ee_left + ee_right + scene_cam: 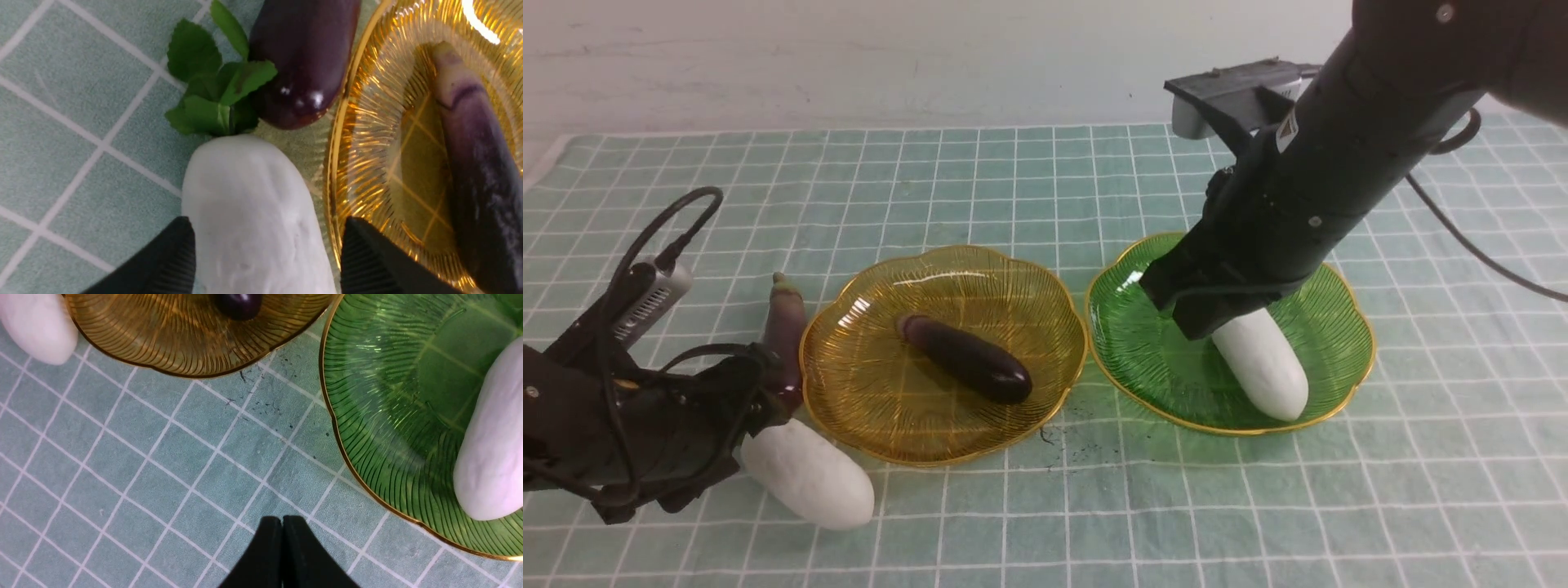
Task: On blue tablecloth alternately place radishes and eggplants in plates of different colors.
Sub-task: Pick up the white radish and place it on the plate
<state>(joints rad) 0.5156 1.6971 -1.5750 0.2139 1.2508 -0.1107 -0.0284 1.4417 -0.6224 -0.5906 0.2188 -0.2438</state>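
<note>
On the blue tablecloth [1013, 180] an amber plate [874, 392] holds one eggplant [968, 359]. A green plate [1143, 351] holds one radish [1262, 367]. A second radish [809, 478] lies on the cloth in front of the amber plate's left rim. Its leaves [212, 90] touch a second eggplant [784, 327] on the cloth. My left gripper [265, 228] is open and straddles this radish [249, 212], one finger [367, 257] over the amber rim [339, 163]. My right gripper [282, 526] is shut and empty, above the green plate's [388, 396] near left edge.
Small dark specks [1054, 441] mark the cloth between the two plates. A pale wall [931, 57] runs behind the cloth's far edge. The right arm [1323, 163] hides the back of the green plate.
</note>
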